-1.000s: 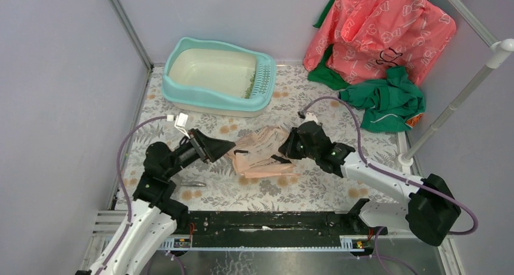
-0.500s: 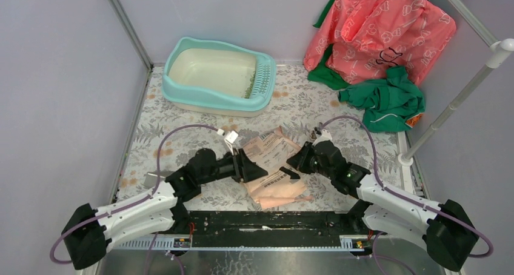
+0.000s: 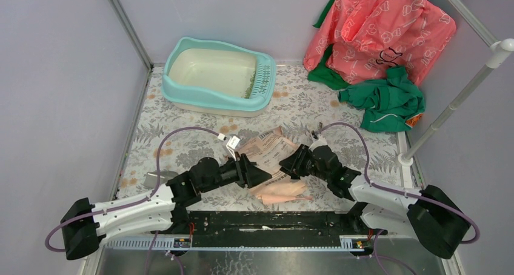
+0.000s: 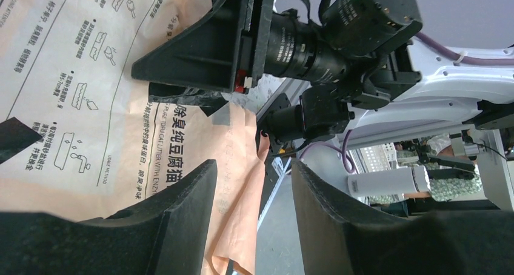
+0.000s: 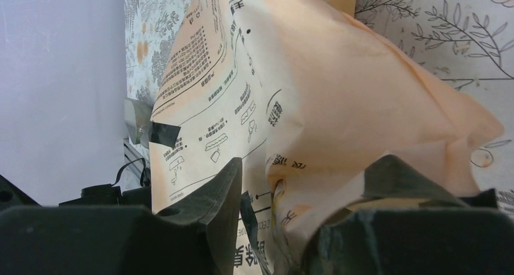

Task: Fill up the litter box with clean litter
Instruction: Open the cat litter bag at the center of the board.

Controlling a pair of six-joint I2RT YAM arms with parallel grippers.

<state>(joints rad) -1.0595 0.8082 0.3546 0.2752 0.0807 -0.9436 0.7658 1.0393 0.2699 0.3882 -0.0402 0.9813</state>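
Observation:
The light-teal litter box (image 3: 182, 93) with its cream basin stands at the back left. A thin patch of green clean litter (image 3: 248, 88) lies by its grille. A peach printed paper bag (image 3: 270, 148) lies crumpled on the floral mat between my grippers. My left gripper (image 3: 265, 177) is open at the bag's near left edge. In the left wrist view (image 4: 251, 166) the bag's edge (image 4: 239, 160) hangs loose in the gap. My right gripper (image 3: 285, 163) is at the bag's right side. In the right wrist view (image 5: 303, 163) its fingers stand apart around a puffed fold of bag (image 5: 339, 93).
A grey scoop (image 3: 156, 179) lies on the mat at the left, also in the right wrist view (image 5: 138, 120). A pink printed sack (image 3: 376, 26) and a green cloth (image 3: 385, 99) sit at the back right. A white pole (image 3: 460, 99) slants on the right.
My left arm has swung down and right to the bag's near edge. The bag has flattened with its printed side up and shifted nearer. My right gripper has moved nearer with it.

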